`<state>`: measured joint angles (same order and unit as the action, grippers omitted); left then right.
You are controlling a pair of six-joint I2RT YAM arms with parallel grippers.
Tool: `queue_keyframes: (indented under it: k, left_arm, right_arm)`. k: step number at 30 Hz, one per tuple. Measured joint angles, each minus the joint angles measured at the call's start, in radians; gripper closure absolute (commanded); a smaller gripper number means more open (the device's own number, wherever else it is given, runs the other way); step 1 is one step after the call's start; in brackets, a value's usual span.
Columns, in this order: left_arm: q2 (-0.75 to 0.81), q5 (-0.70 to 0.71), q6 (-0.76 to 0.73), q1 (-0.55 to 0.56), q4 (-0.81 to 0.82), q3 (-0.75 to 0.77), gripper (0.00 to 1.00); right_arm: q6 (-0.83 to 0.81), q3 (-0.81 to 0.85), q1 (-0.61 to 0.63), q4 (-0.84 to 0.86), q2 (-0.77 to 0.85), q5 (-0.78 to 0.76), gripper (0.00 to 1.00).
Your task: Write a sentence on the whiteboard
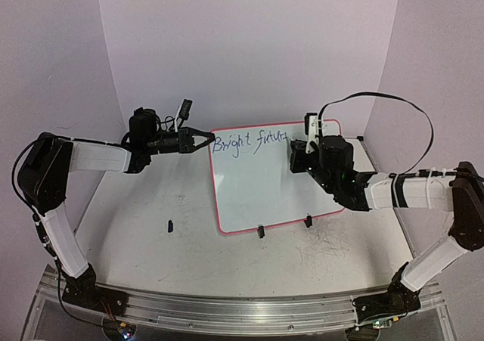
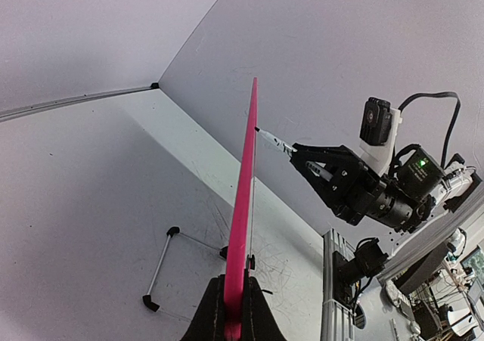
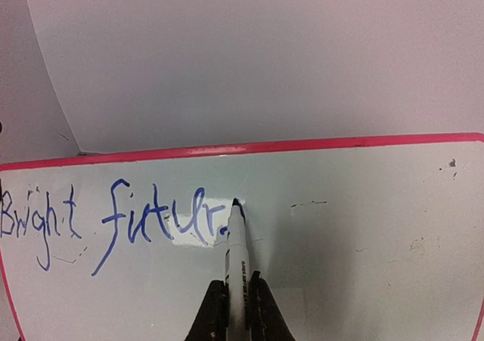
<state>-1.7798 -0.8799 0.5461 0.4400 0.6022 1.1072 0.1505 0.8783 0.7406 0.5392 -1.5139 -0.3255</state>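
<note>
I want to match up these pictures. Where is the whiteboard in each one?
Top external: the whiteboard is in the middle of the picture.
Left wrist: seen edge-on, a thin pink strip rising from the bottom centre.
Right wrist: it fills the lower half, with blue writing on it.
Shared landmark: the right hand holding the pen at the board shows in all three.

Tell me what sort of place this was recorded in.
Most likely a robotics lab bench: the left arm and right arm bolted to an aluminium rail at the edge of a scuffed white tabletop, boxed in by plain flat walls, with cabled equipment beyond.
</note>
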Motion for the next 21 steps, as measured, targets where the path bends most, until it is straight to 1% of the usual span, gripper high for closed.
queue_keyframes:
  k: [21]
  left_arm:
    - [0.000, 0.002, 0.000, 0.000, -0.001, 0.000, 1.00]
  right_arm:
    - [0.031, -0.057, 0.007, 0.001, 0.020, 0.033, 1.00]
